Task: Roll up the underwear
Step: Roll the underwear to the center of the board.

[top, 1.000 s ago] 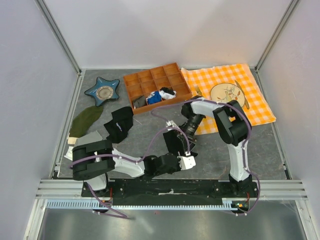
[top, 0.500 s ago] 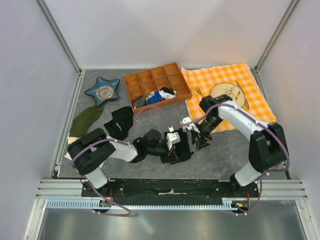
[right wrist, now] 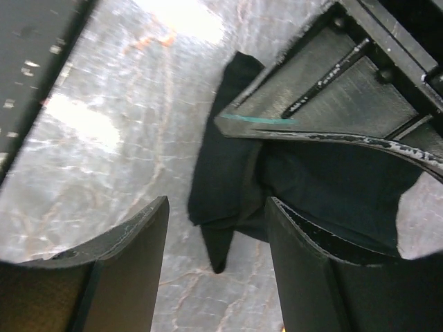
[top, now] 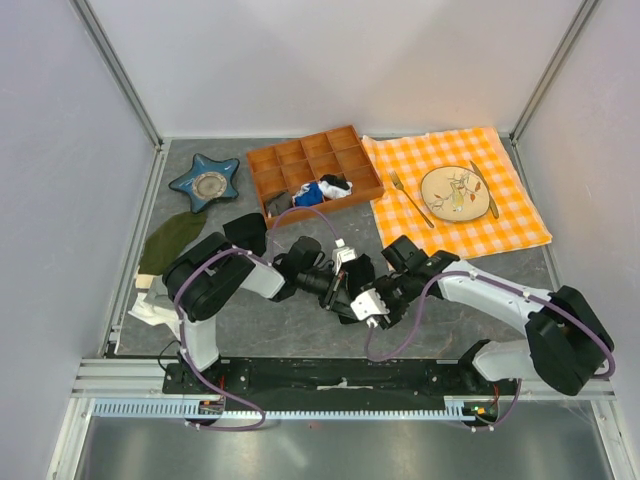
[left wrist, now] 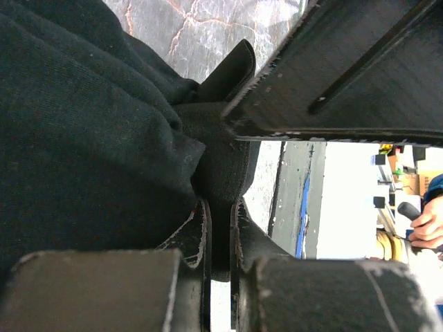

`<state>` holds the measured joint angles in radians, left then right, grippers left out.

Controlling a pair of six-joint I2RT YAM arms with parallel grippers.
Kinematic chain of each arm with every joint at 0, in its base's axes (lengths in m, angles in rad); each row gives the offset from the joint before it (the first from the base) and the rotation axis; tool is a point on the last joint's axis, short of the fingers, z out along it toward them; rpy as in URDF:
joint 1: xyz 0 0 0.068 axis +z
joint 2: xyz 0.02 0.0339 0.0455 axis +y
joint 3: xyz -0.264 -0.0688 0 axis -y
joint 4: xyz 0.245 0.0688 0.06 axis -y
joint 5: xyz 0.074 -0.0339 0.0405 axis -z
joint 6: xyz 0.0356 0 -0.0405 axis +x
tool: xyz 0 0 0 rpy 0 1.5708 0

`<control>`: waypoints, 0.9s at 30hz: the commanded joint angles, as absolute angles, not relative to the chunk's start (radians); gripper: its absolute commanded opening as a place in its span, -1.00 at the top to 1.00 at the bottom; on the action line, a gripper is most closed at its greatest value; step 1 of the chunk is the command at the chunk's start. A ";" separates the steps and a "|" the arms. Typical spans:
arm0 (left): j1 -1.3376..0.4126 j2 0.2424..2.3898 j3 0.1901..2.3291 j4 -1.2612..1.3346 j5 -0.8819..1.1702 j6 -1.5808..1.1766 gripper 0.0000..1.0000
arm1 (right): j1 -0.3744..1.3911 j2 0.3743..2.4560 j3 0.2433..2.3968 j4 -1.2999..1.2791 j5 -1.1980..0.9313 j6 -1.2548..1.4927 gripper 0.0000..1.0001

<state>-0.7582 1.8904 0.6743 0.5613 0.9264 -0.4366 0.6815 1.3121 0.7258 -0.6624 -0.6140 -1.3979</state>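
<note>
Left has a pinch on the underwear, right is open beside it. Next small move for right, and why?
Probably lower the right gripper and close it on the loose corner of the underwear. Its jaws stand open with that corner lying between them on the table, ungripped, while the left gripper is shut on another fold; a second hold looks needed for rolling.

Underwear (left wrist: 83, 138) mid-table, before compartment tray (top: 300, 158); star dish (top: 205, 182) left of tray; plate (top: 457, 190) on cloth (top: 510, 225) right of tray.
</note>
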 commanded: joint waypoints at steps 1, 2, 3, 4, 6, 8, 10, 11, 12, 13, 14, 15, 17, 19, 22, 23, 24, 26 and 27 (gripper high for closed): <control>-0.753 1.956 0.663 0.380 0.824 -0.482 0.97 | 0.716 1.353 0.683 -0.468 -0.508 -1.364 -0.29; -0.750 1.957 0.663 0.385 0.818 -0.492 0.97 | 0.730 1.362 0.674 -0.466 -0.499 -1.373 -0.28; -0.752 1.956 0.661 0.391 0.813 -0.497 0.97 | 0.739 1.370 0.658 -0.462 -0.479 -1.373 -0.25; -0.749 1.954 0.658 0.411 0.808 -0.505 0.97 | 0.748 1.388 0.654 -0.463 -0.466 -1.374 -0.16; -0.742 1.933 0.643 0.448 0.784 -0.537 0.93 | 0.768 1.417 0.656 -0.486 -0.436 -1.368 0.00; -0.741 1.898 0.609 0.501 0.729 -0.578 0.83 | 0.775 1.439 0.672 -0.524 -0.439 -1.362 0.28; -0.741 1.821 0.565 0.537 0.686 -0.612 0.64 | 0.775 1.469 0.702 -0.587 -0.459 -1.341 0.54; -0.739 1.792 0.542 0.592 0.645 -0.621 0.58 | 0.775 1.480 0.712 -0.609 -0.468 -1.333 0.57; -0.741 1.751 0.513 0.629 0.620 -0.626 0.44 | 0.775 1.497 0.736 -0.658 -0.475 -1.319 0.62; -0.741 1.670 0.452 0.659 0.592 -0.629 0.38 | 0.775 1.506 0.750 -0.685 -0.504 -1.315 0.63; -0.742 1.620 0.422 0.699 0.548 -0.618 0.31 | 0.770 1.517 0.762 -0.718 -0.523 -1.312 0.63; -0.745 1.573 0.395 0.712 0.523 -0.603 0.18 | 0.762 1.551 0.799 -0.791 -0.547 -1.310 0.64; -0.764 1.418 0.310 0.719 0.435 -0.525 0.15 | 0.727 1.591 0.836 -0.866 -0.641 -1.330 0.66; -0.814 1.314 0.237 0.706 0.370 -0.421 0.12 | 0.697 1.650 0.890 -0.951 -0.690 -1.336 0.67; -0.945 1.148 0.146 0.722 0.177 -0.278 0.05 | 0.641 1.732 0.951 -1.026 -0.759 -1.335 0.67; -0.978 1.097 0.126 0.732 0.152 -0.256 0.02 | 0.623 1.752 0.965 -1.043 -0.787 -1.330 0.67; -1.036 1.080 0.095 0.767 0.134 -0.233 -0.12 | 0.615 1.791 0.992 -1.075 -0.793 -1.327 0.66; -1.100 1.057 0.078 0.779 0.039 -0.181 -0.22 | 0.597 1.830 1.015 -1.100 -0.805 -1.299 0.66; -1.153 1.058 0.080 0.784 0.019 -0.161 -0.32 | 0.592 1.859 1.031 -1.107 -0.816 -1.298 0.65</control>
<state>-1.0340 1.0836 0.1112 0.7052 0.2436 -0.3523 0.6147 1.7626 0.9997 -0.9333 -0.7681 -1.3312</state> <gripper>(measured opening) 0.595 0.251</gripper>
